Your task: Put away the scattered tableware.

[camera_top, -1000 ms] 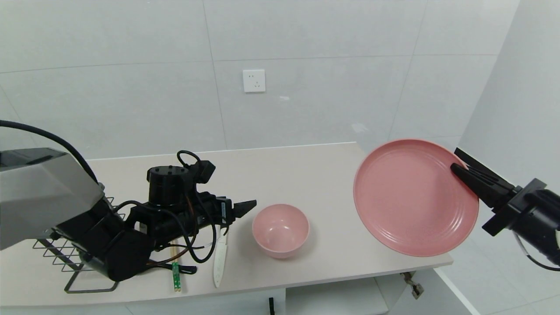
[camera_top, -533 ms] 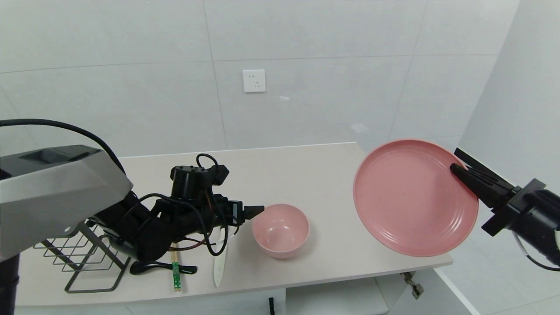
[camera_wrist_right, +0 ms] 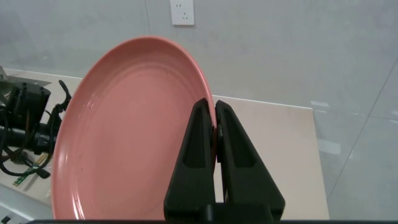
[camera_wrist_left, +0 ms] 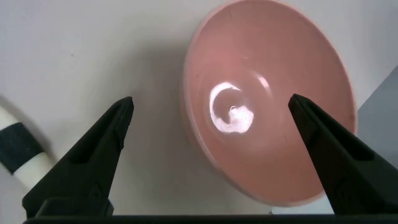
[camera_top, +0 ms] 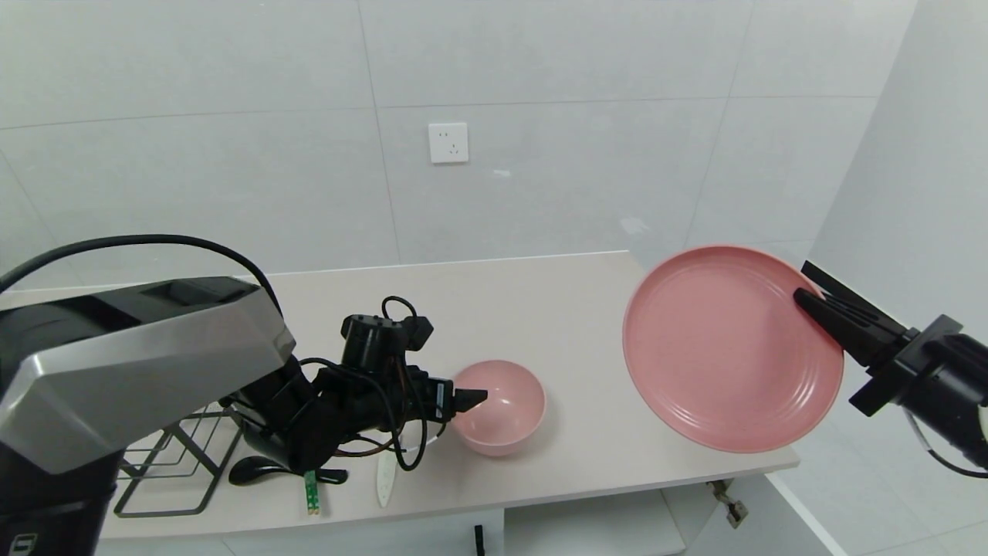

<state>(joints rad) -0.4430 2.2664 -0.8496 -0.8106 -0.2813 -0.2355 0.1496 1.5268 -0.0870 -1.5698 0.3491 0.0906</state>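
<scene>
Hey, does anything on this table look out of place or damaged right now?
Nothing looks spilled or broken. The plate stands out: the right pincer holds it by the rim alone, steeply tilted, in the air at the table's right end. Loose chopsticks and a white utensil lie near the front edge.

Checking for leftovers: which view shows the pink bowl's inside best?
Left wrist view: the pink bowl shows its inside close up, below the open left gripper. The head view shows it smaller, its rim partly behind that gripper. In the right wrist view the plate blocks it.
</scene>
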